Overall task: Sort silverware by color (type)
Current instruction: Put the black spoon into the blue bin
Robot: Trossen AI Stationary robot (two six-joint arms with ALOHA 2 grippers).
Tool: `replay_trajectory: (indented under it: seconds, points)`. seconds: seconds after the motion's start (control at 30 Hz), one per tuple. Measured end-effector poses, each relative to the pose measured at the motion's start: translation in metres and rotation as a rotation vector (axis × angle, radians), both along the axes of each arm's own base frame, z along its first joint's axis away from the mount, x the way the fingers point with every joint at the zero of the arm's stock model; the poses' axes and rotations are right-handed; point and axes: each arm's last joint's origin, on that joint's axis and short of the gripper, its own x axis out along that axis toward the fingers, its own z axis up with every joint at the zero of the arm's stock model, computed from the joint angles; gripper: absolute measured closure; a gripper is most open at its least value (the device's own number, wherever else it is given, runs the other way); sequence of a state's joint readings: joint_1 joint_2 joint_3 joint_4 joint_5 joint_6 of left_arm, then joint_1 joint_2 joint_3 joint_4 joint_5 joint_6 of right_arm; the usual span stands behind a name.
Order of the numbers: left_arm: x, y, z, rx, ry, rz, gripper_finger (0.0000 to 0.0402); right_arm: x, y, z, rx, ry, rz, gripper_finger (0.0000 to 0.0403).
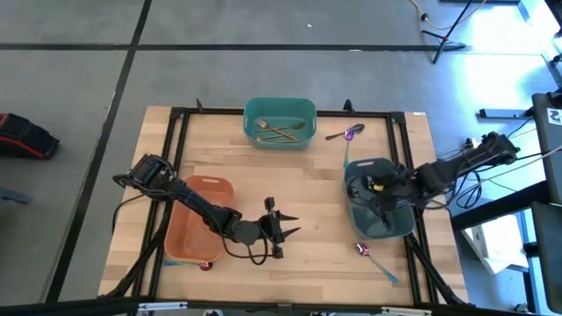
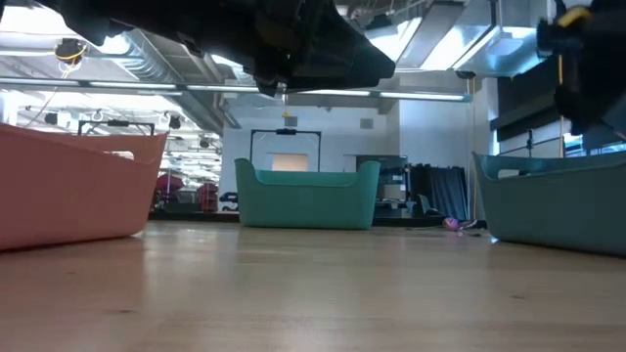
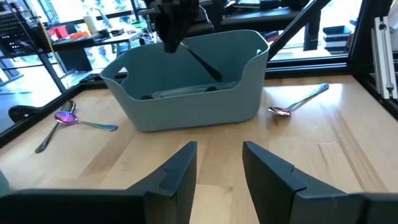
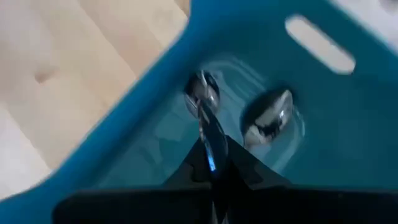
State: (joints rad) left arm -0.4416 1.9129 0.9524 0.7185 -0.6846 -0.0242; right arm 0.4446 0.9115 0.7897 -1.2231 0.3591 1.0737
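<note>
The right gripper [image 4: 208, 163] hung inside the grey-blue plastic bin [image 1: 399, 226], pinched shut on a thin dark silver spoon [image 4: 204, 112] — a drop that next called for parting its fingers — while the left gripper [image 1: 283, 226] waited open mid-table.

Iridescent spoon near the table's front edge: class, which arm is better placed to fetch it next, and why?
Probably the left. Its claw hangs open and empty over bare wood, facing that iridescent spoon. The right claw is down inside the grey-blue bin, shut on a dark spoon.
</note>
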Motion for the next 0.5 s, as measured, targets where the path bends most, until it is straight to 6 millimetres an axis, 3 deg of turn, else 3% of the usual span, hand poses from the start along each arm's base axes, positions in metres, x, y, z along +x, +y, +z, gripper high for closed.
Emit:
replay_trajectory:
  seconds: [0.17,0.5]
  points:
    - [0.0,0.0,0.0,0.0,0.0,0.001,0.0276,0.0,0.001,-0.017,0.025,0.018,-0.034,0.0401]
    - [0.0,0.0,0.0,-0.001,0.0,0.001,0.0276,-0.002,-0.001,-0.034,-0.005,0.026,-0.051,0.04]
